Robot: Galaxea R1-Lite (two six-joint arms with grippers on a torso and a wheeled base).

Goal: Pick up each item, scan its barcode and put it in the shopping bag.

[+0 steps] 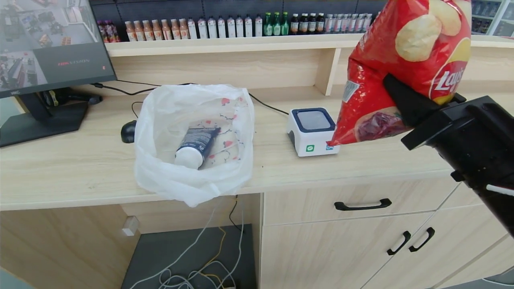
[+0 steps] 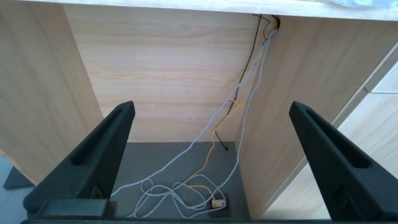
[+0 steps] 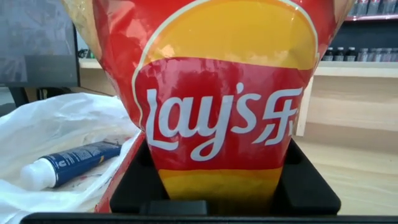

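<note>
Your widest surface was the pale wood-grain tabletop (image 1: 80,168), smooth and matte, with a dark flat monitor (image 1: 48,44) at its far left showing a grid of camera feeds and a small line of red lettering. Next in size, the red crisp bag (image 1: 385,52) was glossy and crinkled, puffed like a pillow. It was printed with pale potato slices, and the right wrist view showed big white script on a red band across a yellow disc. You had the right pincer (image 1: 427,100) clamped on that bag's lower part, a black finger on each side. The bag was lifted above the tabletop to the right of the scanner, its bottom corner showing against the scanner's right edge. I could not tell whether they touched. The shopping bag (image 1: 148,160) sat open on the tabletop left of the scanner, thin, milky-white and rumpled, its front sagging over the edge. Your left pincer (image 2: 211,112) hung below the tabletop with its fingers spread wide, holding nothing. It faced a wood panel and loose cables (image 2: 186,193). The scanner (image 1: 312,130) was a white rounded box with a navy-framed grey window and two small badges, green and blue, on its front. Inside the shopping bag lay a navy tube (image 1: 196,146) with a white cap, its print too small to read.
</note>
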